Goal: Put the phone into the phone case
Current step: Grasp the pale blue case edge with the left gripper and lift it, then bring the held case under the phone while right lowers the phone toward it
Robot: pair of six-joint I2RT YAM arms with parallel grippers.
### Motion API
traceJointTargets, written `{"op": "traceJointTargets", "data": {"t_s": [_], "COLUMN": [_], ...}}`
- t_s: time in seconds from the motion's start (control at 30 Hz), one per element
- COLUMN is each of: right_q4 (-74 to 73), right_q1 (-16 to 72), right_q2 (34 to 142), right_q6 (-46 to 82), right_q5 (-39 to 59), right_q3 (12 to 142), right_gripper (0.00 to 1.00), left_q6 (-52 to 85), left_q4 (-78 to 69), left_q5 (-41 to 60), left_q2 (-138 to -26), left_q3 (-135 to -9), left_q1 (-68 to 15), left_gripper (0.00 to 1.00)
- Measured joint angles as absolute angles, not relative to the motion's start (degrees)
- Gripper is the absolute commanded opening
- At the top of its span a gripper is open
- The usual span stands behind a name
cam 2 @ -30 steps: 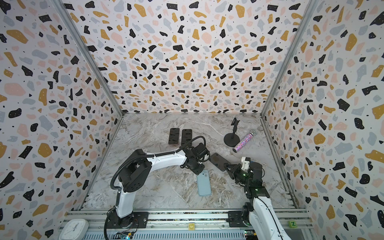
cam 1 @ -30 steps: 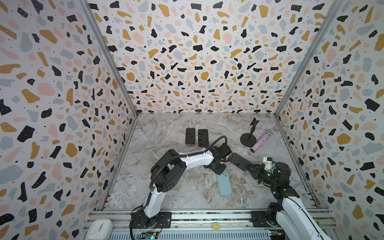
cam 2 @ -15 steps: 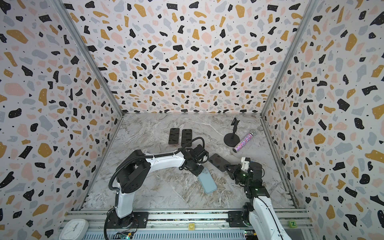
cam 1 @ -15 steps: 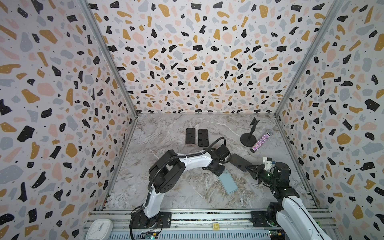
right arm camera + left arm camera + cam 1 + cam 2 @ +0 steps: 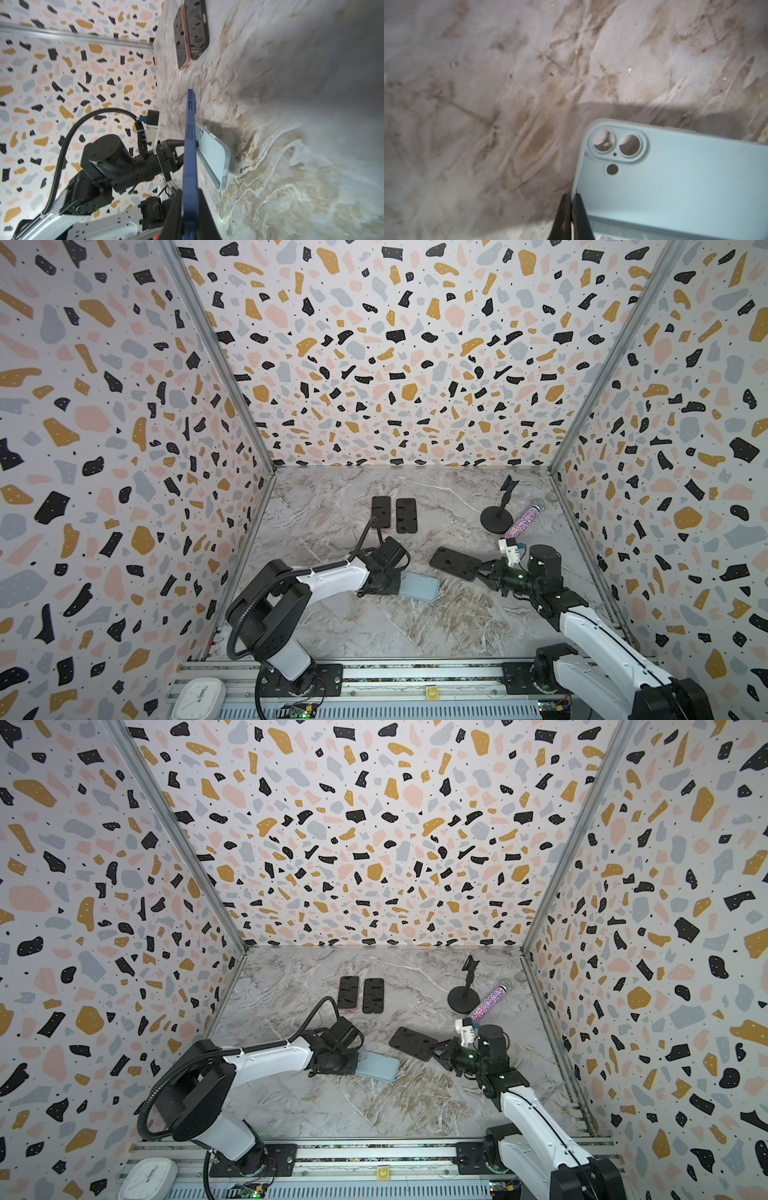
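**Q.** What does the left claw (image 5: 572, 197) hold?

**A.** The phone case (image 5: 675, 187), pale blue. The two dark fingers (image 5: 562, 216) are pinched together on its thin side wall, one on either face, beside the camera cut-outs. The marbled surface (image 5: 488, 83) shows through the two round holes. In both top views the phone case (image 5: 422, 587) lies left of the black stand (image 5: 496, 520) and nearer the front than it, well apart. The left claw (image 5: 398, 584) grips the end of the case farther from the stand.

**Q.** And the phone?

**A.** The phone (image 5: 190, 145) is dark blue and appears edge-on in the right wrist view. The right claw (image 5: 190, 193) is clamped on one short end of it. In a top view the phone (image 5: 411, 1042) lies between the phone case (image 5: 380, 1065) and the stand (image 5: 463, 1000), nearer the front than the stand's round base. It is apart from the case, not in it. Whether its free end touches the surface cannot be told.

**Q.** What else lies by the stand?

**A.** A glittery tube (image 5: 523, 520) lies just beside the right of its base. Two dark handsets (image 5: 381, 512) (image 5: 406, 515) lie side by side to its left, well apart from it.
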State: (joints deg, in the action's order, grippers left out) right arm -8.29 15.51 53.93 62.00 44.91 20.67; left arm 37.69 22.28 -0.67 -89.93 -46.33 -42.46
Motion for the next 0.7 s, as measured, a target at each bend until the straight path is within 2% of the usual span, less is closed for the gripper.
{"op": "traceJointTargets", "data": {"t_s": [0.1,0.23,0.43,0.53,0.7], "right_q4": [-10.46,-12.58,-16.91,-20.88,-30.96], "right_q1": [19.59,23.03,26.28,27.49,29.17], "right_q2": [58.33,62.04,65.78,68.71,75.72], "right_q6": [61.43,61.28,61.91,63.48,67.05], "right_q5": [46.44,47.42,48.12,48.60,50.26], "right_q3": [21.37,21.63,21.63,21.63,20.97], "right_gripper": [0.00,0.00,0.00,0.00,0.00], "left_q6": [40.38,42.70,44.21,44.62,44.77], "left_q4": [21.34,20.53,18.94,17.19,13.67], "left_q5": [-1.04,-1.15,0.51,2.85,7.14], "left_q2": [-87.33,-85.91,-83.53,-79.20,-74.76], "left_q3": [-43.46,-41.87,-41.39,-39.38,-37.54], "left_q1": [-42.37,-42.00,-40.82,-38.44,-32.95], "left_gripper": [0.07,0.18,0.23,0.32,0.37]}}
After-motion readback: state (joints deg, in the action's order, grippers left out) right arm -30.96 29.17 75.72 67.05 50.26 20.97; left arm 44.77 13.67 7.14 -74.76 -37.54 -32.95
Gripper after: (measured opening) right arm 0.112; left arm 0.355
